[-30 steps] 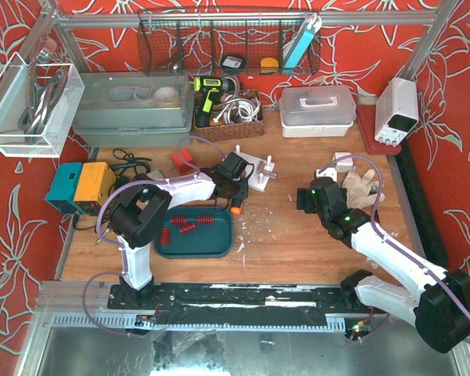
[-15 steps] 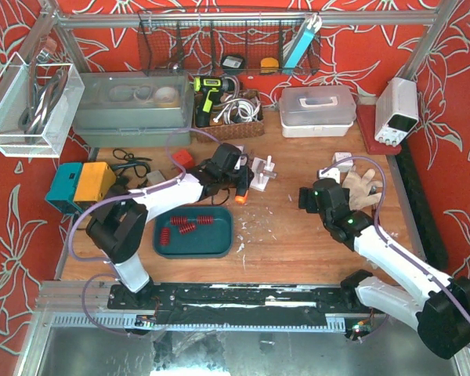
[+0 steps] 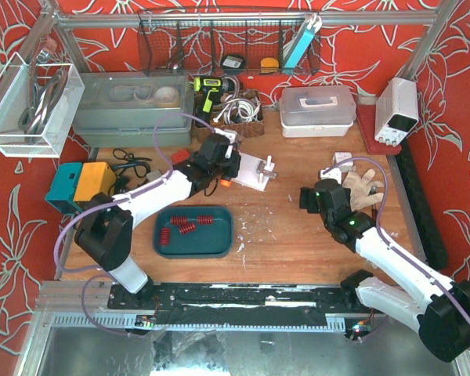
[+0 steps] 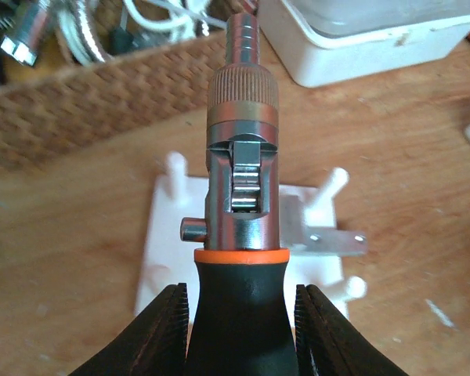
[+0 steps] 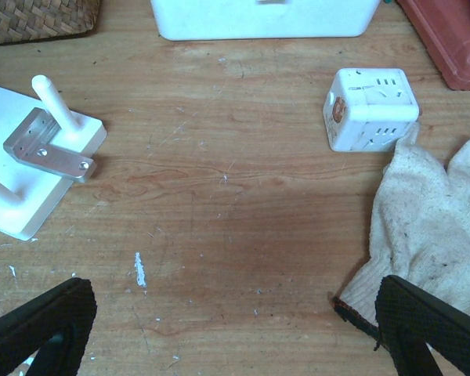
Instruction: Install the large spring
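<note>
Several red springs (image 3: 186,226) lie in the dark green tray (image 3: 219,249); I cannot tell which is the large one. The white peg fixture (image 3: 254,171) with its metal bracket (image 4: 330,240) stands behind the tray. My left gripper (image 3: 219,162) is shut on a ratchet screwdriver (image 4: 242,196) with a black handle and orange ring. It holds the tool well above the fixture's (image 4: 158,235) left part, tip toward the basket. My right gripper (image 3: 314,196) is open and empty over bare wood (image 5: 235,329), right of the fixture (image 5: 16,200).
A wicker basket (image 4: 102,102) and a white lidded box (image 3: 317,110) stand behind the fixture. A white cube adapter (image 5: 372,110) and a cloth glove (image 5: 439,227) lie by my right gripper. Cables and a teal-and-orange box (image 3: 82,186) sit at left.
My left arm has carried the screwdriver from the tray's upper right corner back and left, to the fixture's left side. The right arm has barely moved.
</note>
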Tool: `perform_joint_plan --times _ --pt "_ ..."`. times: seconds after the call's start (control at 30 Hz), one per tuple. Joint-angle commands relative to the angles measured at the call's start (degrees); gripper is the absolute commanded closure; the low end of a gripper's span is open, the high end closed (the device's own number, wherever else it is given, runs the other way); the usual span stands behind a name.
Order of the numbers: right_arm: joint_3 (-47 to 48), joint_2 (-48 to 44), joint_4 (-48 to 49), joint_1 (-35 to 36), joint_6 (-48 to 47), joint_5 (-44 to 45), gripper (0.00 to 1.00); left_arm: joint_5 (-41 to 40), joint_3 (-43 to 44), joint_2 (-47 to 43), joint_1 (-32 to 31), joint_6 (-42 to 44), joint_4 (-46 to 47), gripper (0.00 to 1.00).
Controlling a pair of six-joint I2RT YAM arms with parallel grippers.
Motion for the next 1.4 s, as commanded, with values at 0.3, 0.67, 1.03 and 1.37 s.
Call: perform_joint_plan --times 0.3,0.67,1.03,1.37 --pt "-1.0 -0.6 -0.3 0.5 0.0 0.1 0.03 -3.5 5.6 9.3 10.9 13.0 0.7 1.0" --pt "-0.7 0.2 0.0 0.4 0.0 -0.3 0.03 -4.8 7.2 18.9 12.5 13.7 -1.8 0.93" --pt "-1.9 -4.0 1.5 0.5 1.9 1.1 0.01 -6.7 11.0 21.3 12.6 12.6 -5.5 0.45" --pt "-4.2 -3.9 5.9 0.6 -1.5 -5.6 0.02 0.9 2.9 4.2 11.9 3.5 -2.6 0.07"
